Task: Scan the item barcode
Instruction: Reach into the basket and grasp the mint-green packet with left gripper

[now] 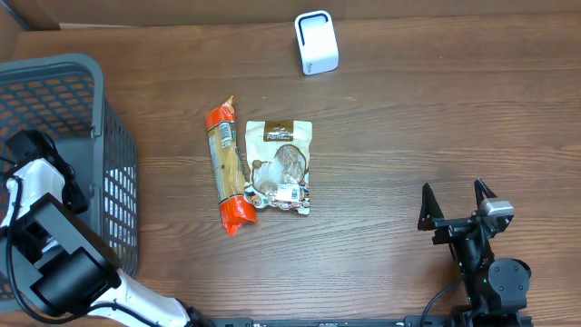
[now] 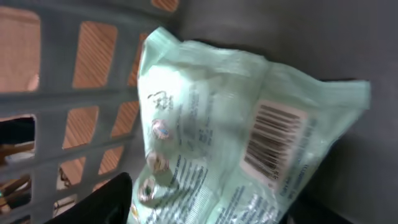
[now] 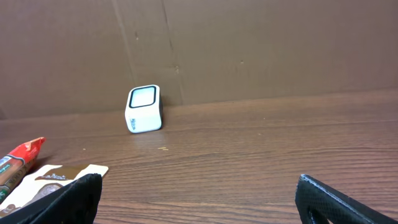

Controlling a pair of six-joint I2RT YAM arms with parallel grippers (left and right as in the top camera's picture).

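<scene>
In the left wrist view a pale green packet (image 2: 236, 124) lies inside the grey basket (image 2: 56, 106), its printed barcode (image 2: 273, 140) facing the camera. My left gripper (image 2: 208, 210) straddles the packet's near end, jaws apart, with one dark finger (image 2: 102, 202) at the packet's left edge. From overhead, the left arm (image 1: 41, 195) reaches into the basket (image 1: 54, 68) and its fingers are hidden. The white scanner (image 1: 317, 42) stands at the table's far edge. Near the front right, my right gripper (image 1: 458, 207) stands wide open over bare wood, facing the scanner (image 3: 143, 109).
An orange-ended long packet (image 1: 230, 165) and a brown pouch (image 1: 280, 166) lie side by side mid-table, between the basket and the right arm. A cardboard wall (image 3: 249, 50) runs behind the scanner. The pouch corner (image 3: 56, 177) shows by the right gripper's left finger.
</scene>
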